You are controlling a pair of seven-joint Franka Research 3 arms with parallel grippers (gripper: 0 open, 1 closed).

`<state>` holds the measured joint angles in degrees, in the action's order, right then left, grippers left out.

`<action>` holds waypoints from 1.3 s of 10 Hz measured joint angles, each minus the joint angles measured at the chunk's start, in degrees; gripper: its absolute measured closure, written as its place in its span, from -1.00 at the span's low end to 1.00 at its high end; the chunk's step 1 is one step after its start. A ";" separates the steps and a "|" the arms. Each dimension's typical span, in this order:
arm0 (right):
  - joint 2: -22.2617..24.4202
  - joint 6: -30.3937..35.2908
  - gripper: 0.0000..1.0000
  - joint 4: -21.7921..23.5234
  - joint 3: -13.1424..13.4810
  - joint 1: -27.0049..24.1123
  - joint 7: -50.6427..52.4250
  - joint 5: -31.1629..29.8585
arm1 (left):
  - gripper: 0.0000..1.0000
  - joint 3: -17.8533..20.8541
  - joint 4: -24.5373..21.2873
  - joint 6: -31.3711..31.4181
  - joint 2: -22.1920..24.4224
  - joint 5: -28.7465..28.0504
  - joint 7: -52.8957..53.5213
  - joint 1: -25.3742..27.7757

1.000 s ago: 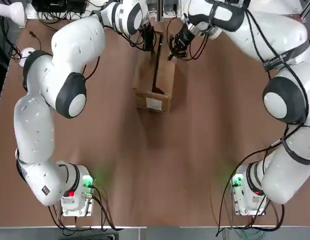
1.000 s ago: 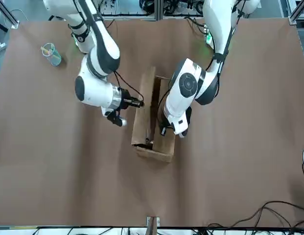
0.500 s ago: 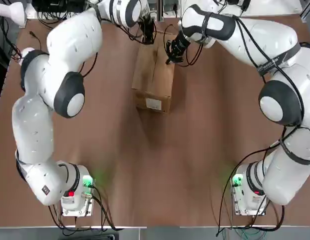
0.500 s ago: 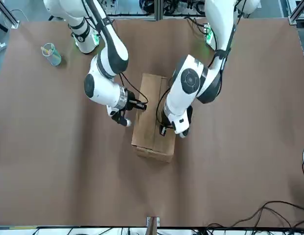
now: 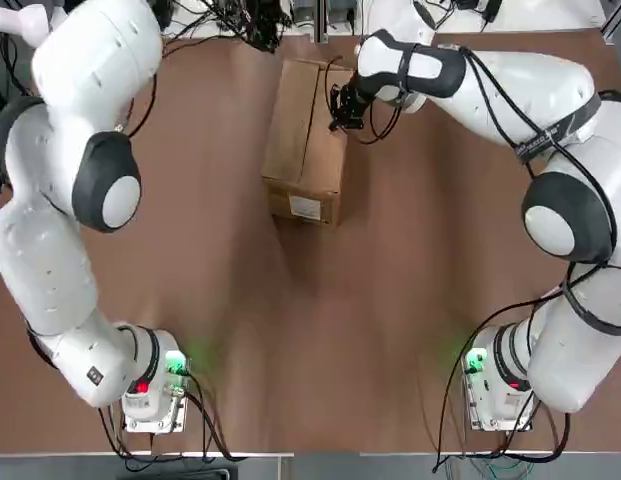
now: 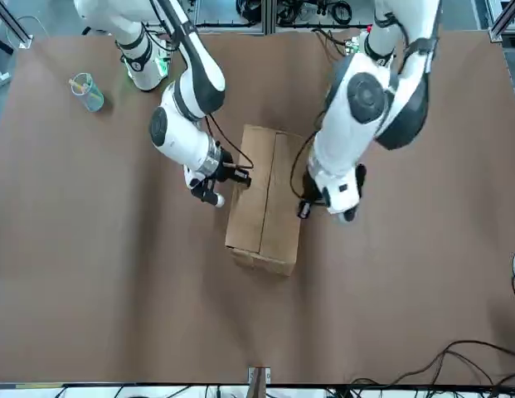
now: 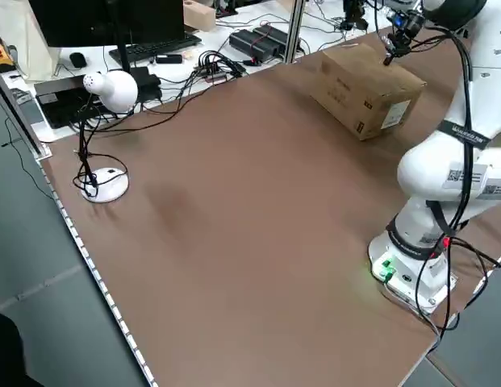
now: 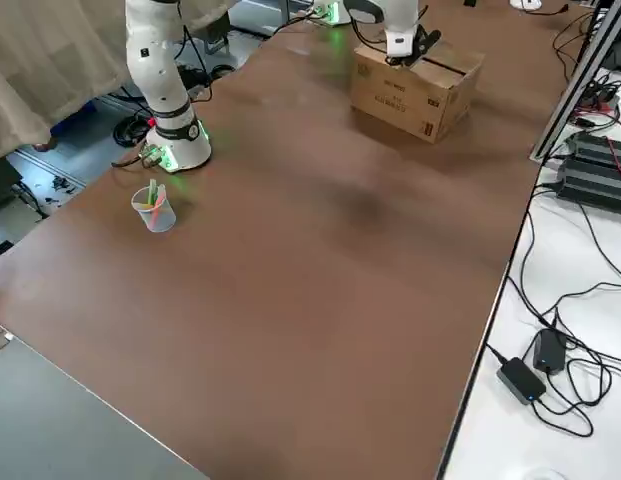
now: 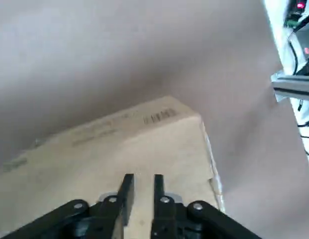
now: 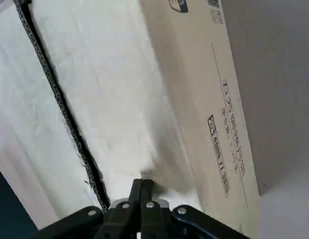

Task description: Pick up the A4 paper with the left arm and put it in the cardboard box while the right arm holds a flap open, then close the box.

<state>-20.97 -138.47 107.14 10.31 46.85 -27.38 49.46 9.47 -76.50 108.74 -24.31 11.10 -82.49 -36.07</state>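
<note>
The cardboard box (image 5: pixel 308 140) (image 6: pixel 265 195) lies in the far middle of the table with both long top flaps down and its white label (image 5: pixel 308 207) facing the bases. My right gripper (image 5: pixel 337 110) (image 6: pixel 240 174) is shut, its tip on the right-hand flap; the right wrist view shows the closed fingers (image 10: pixel 142 185) against cardboard. My left gripper (image 6: pixel 305 209) hangs beside the box's left side, off the flap. In the left wrist view its fingers (image 9: pixel 127 186) stand a narrow gap apart with nothing between them, above the box (image 9: pixel 144 144). The A4 paper is out of view.
A clear plastic cup (image 6: pixel 85 89) (image 8: pixel 153 208) stands on the table near the right arm's base. A white desk lamp (image 7: pixel 109 89) and cables (image 7: pixel 234 60) stand on the table near its far left corner. More cables (image 8: pixel 580 260) run along the far edge.
The gap between the flaps has closed and the box top is now flat. The left arm has lifted off the box and swung out to its left. The right gripper stays on its flap.
</note>
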 joint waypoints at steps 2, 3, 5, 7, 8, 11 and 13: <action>0.25 -1.39 0.98 0.70 0.01 0.45 0.21 0.00 | -0.21 0.10 0.13 -4.41 2.31 -0.95 13.04 3.99; 0.36 -1.89 0.98 0.96 0.04 0.63 0.43 0.00 | -0.47 0.11 0.17 -6.21 3.69 -1.75 19.73 5.90; 0.57 -3.08 0.98 1.54 0.04 0.99 0.61 0.00 | -1.00 0.17 0.22 -10.64 6.43 -2.79 34.41 9.61; 0.64 -3.41 0.98 1.72 0.06 1.10 0.64 0.00 | -1.00 -0.15 0.22 -12.97 8.16 -2.89 47.31 14.37; 0.68 -3.41 0.98 1.73 0.08 1.11 0.64 0.00 | -1.00 -0.95 0.20 -13.64 8.56 -2.90 53.27 17.52; 1.07 -1.57 0.88 1.42 0.76 1.15 -0.91 0.00 | -1.00 -3.10 -1.37 -14.09 10.85 -5.17 74.38 22.77; 1.31 1.44 0.76 0.79 2.19 1.37 -2.09 0.00 | -1.00 -3.26 -5.21 -13.93 15.67 -5.66 81.58 22.77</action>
<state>-19.65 -137.03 107.92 12.50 48.21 -29.47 49.46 6.21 -81.70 94.81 -8.64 5.43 -0.91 -13.30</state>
